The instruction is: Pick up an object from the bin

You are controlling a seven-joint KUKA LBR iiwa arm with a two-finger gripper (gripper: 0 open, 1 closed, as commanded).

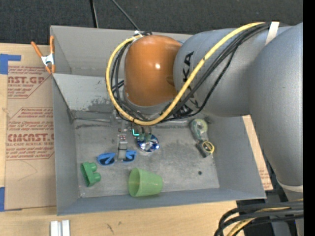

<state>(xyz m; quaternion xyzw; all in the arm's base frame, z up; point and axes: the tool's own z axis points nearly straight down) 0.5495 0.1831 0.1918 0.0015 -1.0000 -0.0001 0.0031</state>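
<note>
My gripper [122, 147] reaches down under the arm's orange cover into the middle of the bin. Its tip is right over a small blue thing [106, 159] lying on the floor, which shows as two blue parts, one on each side of the tip. I cannot tell whether the gripper touches it. Just right of the gripper lies a shiny blue and silver crumpled thing [147, 144]. A light green cup [144, 183] lies on its side in front of the gripper, near the bin's front wall.
A dark green block [90, 174] sits at the front left. At the right lie a pale green roundish thing [199, 128] and a small dark thing with yellow on it [205, 148]. The arm covers the bin's back right part.
</note>
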